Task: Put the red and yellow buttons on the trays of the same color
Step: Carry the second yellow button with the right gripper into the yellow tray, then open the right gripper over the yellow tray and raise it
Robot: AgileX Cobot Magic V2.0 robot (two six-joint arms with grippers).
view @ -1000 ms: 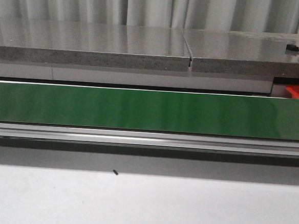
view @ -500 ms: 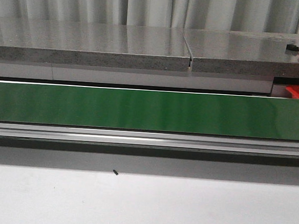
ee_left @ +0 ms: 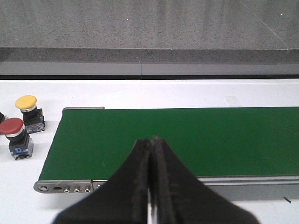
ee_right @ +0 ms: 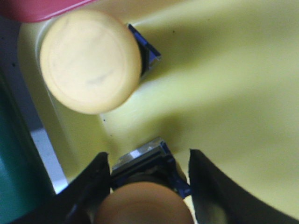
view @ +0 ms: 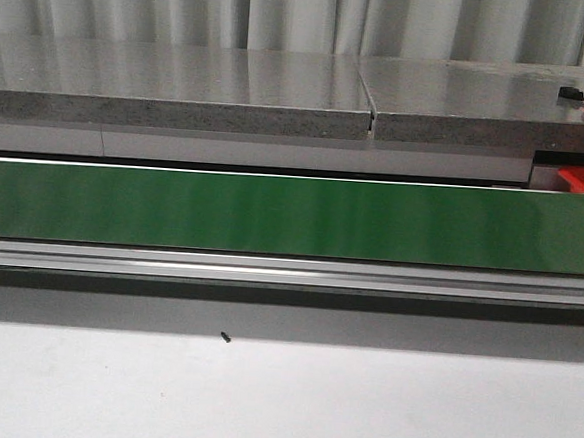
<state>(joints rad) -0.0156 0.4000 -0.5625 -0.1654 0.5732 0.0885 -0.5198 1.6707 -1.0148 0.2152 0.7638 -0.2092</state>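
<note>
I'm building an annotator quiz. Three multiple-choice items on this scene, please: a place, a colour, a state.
1. Relative to the green belt, the red button and yellow button stand: A on it; B off its end; C under it.
2. The tray beneath the right gripper is: A yellow; B blue; C white.
3. The left gripper is: A wide open; B shut, empty; C holding a button.
B, both sit on the table; A, yellow floor fills that view; B, its fingers meet with nothing between.
</note>
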